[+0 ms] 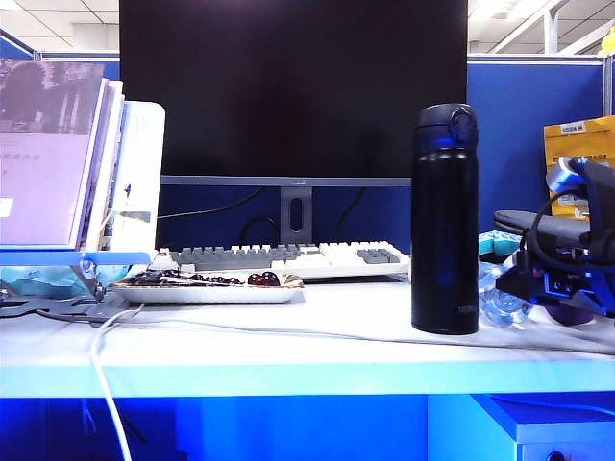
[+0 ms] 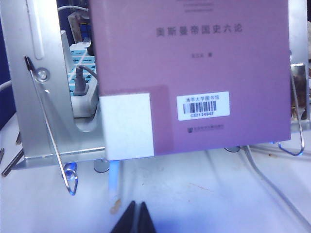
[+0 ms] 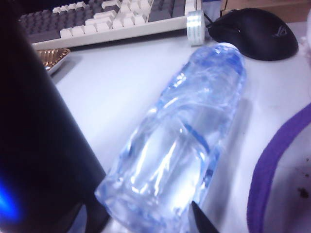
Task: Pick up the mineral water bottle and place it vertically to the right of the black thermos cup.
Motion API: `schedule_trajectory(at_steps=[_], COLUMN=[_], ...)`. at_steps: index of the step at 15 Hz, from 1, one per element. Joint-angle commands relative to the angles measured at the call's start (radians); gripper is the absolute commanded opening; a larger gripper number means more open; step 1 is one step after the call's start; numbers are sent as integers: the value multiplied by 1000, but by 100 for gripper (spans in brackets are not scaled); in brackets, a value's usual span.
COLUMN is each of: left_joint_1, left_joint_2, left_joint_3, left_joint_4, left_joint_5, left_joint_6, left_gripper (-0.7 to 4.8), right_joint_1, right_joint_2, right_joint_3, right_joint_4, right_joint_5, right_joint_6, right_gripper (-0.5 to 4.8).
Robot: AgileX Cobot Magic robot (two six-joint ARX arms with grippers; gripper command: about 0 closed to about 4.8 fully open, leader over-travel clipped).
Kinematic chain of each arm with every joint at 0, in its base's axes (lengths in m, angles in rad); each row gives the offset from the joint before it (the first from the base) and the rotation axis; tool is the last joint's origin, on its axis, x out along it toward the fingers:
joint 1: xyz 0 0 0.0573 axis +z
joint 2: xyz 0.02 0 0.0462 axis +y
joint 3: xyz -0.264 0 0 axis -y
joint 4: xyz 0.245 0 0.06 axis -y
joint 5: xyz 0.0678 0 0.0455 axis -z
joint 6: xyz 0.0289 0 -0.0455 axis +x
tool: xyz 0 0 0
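Right hand [image 3: 146,221]: positioned low over the base end of the mineral water bottle [image 3: 187,131]. One dark fingertip [image 3: 203,222] shows just beside the bottle's lower flank, and a second dark finger part shows on the opposite side near the base. The fingers straddle the bottle, but whether they press on it or stand clear cannot be told. In the exterior view this hand [image 1: 538,279] sits at the right edge of the surface [image 1: 288,336], low and behind the thermos.

Left hand [image 2: 136,218]: fingertips drawn together with no gap and nothing between them, idle above the surface in front of a purple book [image 2: 194,73] on a metal stand [image 2: 43,121], well apart from the work.

Bottle: lying on its side on the surface, cap end pointing toward the keyboard [image 3: 97,22] and a black mouse [image 3: 257,31], close beside the black thermos cup [image 1: 445,221], which stands upright.

Assessment: nothing of the task is complete. The bottle has not been lifted and is not upright. Outstanding: secure the grip, raise the bottle, turn it vertical, and set it down to the right of the thermos.
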Motion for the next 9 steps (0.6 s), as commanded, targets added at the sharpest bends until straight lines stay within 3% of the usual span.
schedule_trajectory(at_steps=[1,5,7,9], left_joint_1=[1,1,1,1], left_joint_2=[-3,-3,-3,-3], left_joint_3=[-1,-1,-1,-1], left_joint_4=[-11,-11,-11,-11], left_joint_5=[3,3,3,3], left_joint_6=[0,0,0,0], left_gripper=[-3,-3,-3,-3], right_joint_1=[-5,-57,-62,-60], right_joint_2=[-57,-201,-272,-288], right_joint_3=[6,84,222,458], right_joint_4=[23,-47,-334,-745], right_joint_5=[-5,-2,-2,-4], right_joint_6=[2,51,36,-18], right_gripper=[280,269,270,270])
